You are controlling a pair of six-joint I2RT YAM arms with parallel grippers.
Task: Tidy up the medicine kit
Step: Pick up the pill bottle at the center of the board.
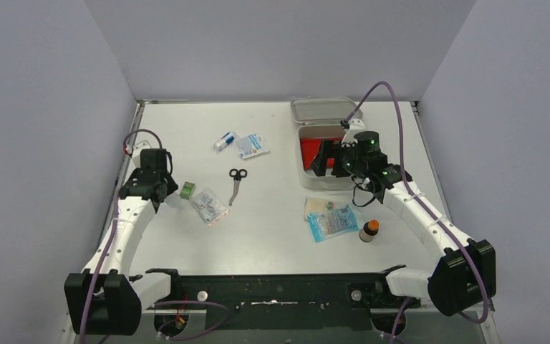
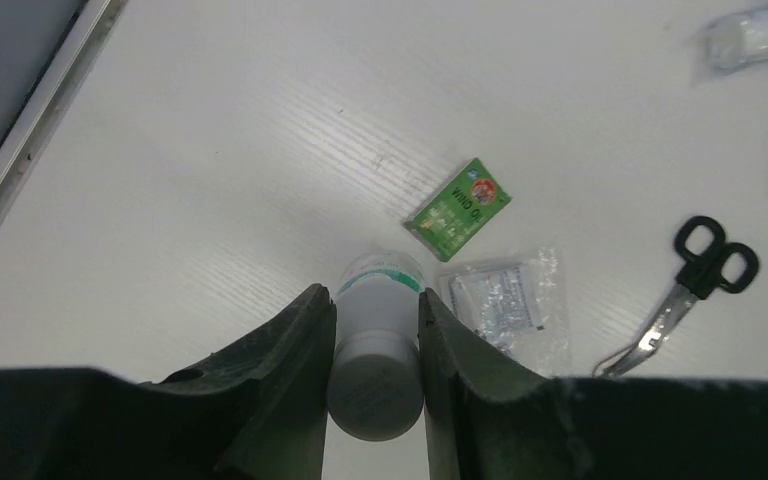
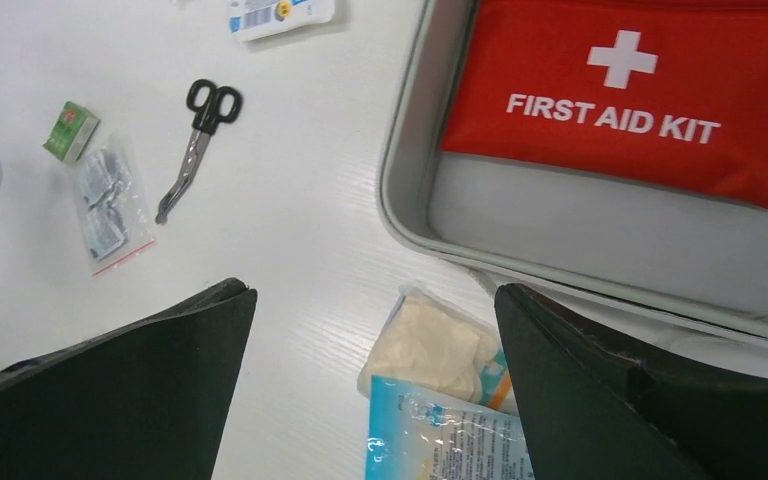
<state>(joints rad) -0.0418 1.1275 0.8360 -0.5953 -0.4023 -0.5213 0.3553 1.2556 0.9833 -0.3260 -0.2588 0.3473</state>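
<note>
The medicine kit (image 1: 329, 183) is a pale grey box at the back right, its lid (image 1: 326, 109) swung open behind it. A red "First Aid Kit" pouch (image 3: 640, 90) lies inside. At the left, my left gripper (image 2: 374, 298) is shut on a white bottle (image 2: 378, 330) with a green band and grey cap, standing upright on the table. Both fingers press its sides. My right gripper (image 3: 375, 292) hangs open over the table by the kit's near-left rim (image 3: 405, 200), nothing between its fingers.
Near the bottle lie a green sachet box (image 2: 458, 208), a clear bag of packets (image 2: 508, 300) and black-handled scissors (image 2: 695, 280). A gauze packet (image 3: 430, 345) and a blue packet (image 3: 440, 440) lie below the right gripper. A brown bottle (image 1: 369, 231) stands close by. A roll (image 1: 223, 141) and a packet (image 1: 251, 145) lie further back.
</note>
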